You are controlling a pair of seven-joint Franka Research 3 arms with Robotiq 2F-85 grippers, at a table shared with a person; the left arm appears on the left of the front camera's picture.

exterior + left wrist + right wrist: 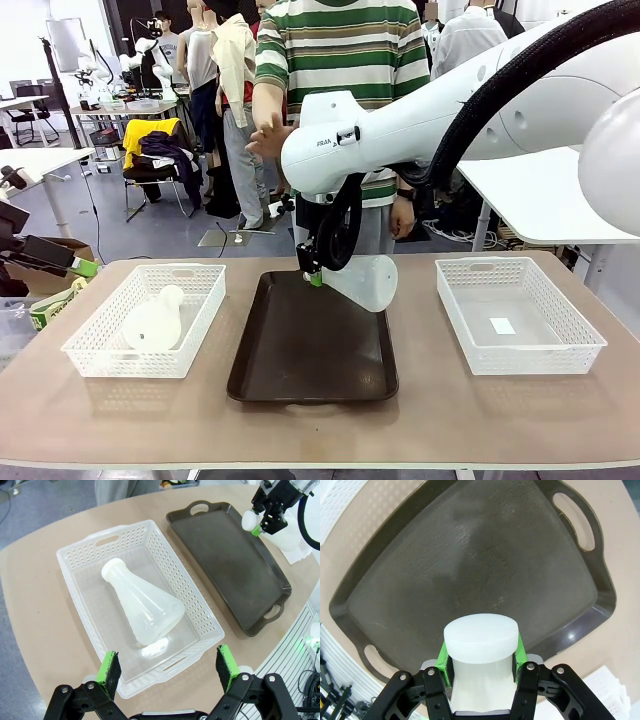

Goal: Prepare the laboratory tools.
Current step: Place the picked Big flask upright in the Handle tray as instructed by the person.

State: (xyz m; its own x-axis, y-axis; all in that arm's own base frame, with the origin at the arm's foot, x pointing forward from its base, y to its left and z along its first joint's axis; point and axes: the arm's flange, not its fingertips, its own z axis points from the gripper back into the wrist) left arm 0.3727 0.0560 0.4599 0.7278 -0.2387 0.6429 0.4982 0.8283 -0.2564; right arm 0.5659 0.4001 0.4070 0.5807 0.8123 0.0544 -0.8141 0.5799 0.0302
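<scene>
One frosted-white conical flask [368, 281] hangs tilted, neck to the left, over the far edge of the dark brown tray [310, 350]. My right gripper [313, 272] is shut on its neck. In the right wrist view the flask's mouth [480, 636] sits between the green pads [443, 657] of that gripper [480, 655], with the tray [470, 565] below. A second flask [142, 607] lies on its side in the left mesh basket [80, 560]. My left gripper [167, 665] hovers open above that basket's near end, holding nothing.
An empty white mesh basket [520, 350] with a small label on its floor stands right of the tray. A person in a striped shirt [340, 50] stands at the far edge of the table, hands [265, 135] off it. A cardboard box [45, 270] sits far left.
</scene>
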